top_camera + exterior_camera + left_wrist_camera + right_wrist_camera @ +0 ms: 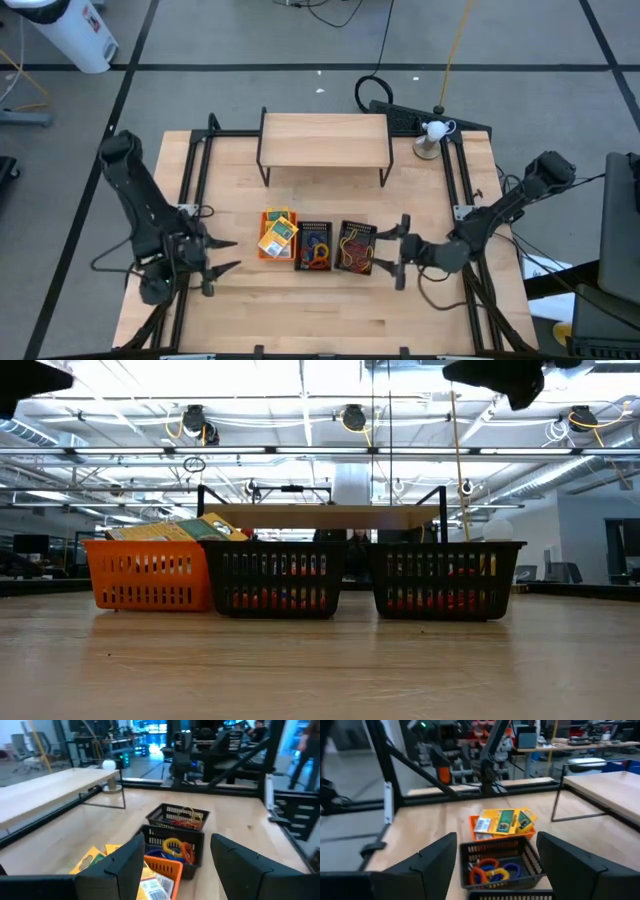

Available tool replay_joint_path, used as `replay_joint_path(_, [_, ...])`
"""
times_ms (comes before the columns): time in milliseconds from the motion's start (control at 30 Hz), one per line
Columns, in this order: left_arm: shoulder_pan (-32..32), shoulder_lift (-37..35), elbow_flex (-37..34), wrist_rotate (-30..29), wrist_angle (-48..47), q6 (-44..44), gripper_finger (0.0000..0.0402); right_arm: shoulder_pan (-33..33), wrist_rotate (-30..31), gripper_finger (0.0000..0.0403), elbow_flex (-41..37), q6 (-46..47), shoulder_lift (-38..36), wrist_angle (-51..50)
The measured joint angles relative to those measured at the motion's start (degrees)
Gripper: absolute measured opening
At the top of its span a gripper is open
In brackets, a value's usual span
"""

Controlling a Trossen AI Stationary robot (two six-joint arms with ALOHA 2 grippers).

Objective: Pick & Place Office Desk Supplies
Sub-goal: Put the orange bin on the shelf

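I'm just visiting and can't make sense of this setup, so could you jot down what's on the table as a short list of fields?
Bins: orange bin, middle black bin, right black bin, side by side in a row
Orange bin contents: yellow-and-green packs, piled above the rim
Black bin contents: coloured cord loops
Behind the bins: wooden shelf
Left gripper: open, empty, left of the bins
Right gripper: open, empty, beside the right black bin

front table (330, 320): bare | centre: three bins (316, 245) in a row | rear: shelf (324, 139)
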Motion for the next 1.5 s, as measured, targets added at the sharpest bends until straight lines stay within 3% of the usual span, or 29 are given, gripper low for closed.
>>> replay_joint_path(67, [3.87, 1.46, -0.33, 3.57, 2.07, 1.08, 0.0225, -0.02, -2.03, 0.0264, -1.66, -0.05, -0.51, 3.49])
replay_joint_path(400, [23.37, 10.57, 0.59, 35.05, 4.27, 1.96, 0.0225, 0.02, -4.99, 0.0265, -3.62, -2.99, -0.67, 7.53])
replay_joint_path(600, [30.57, 14.28, 4.98, 49.18, -3.15, 2.78, 0.0225, 0.00, -4.84, 0.0264, -3.62, -4.63, -0.67, 7.53])
replay_joint_path(967, [37.63, 24.10, 18.22, 60.40, -22.10, 7.67, 0.0225, -0.04, -4.77, 0.0258, -3.62, -5.14, -0.67, 8.47])
replay_joint_path(1167, [40.69, 30.03, 22.30, 66.53, -22.92, 11.43, 0.0225, -0.04, -4.73, 0.0258, -3.62, -5.67, -0.67, 8.98])
replay_joint_path(1500, [43.71, 37.14, 27.73, 69.90, -24.06, 15.58, 0.0225, -0.13, -4.71, 0.0258, -3.62, -6.12, -0.67, 9.24])
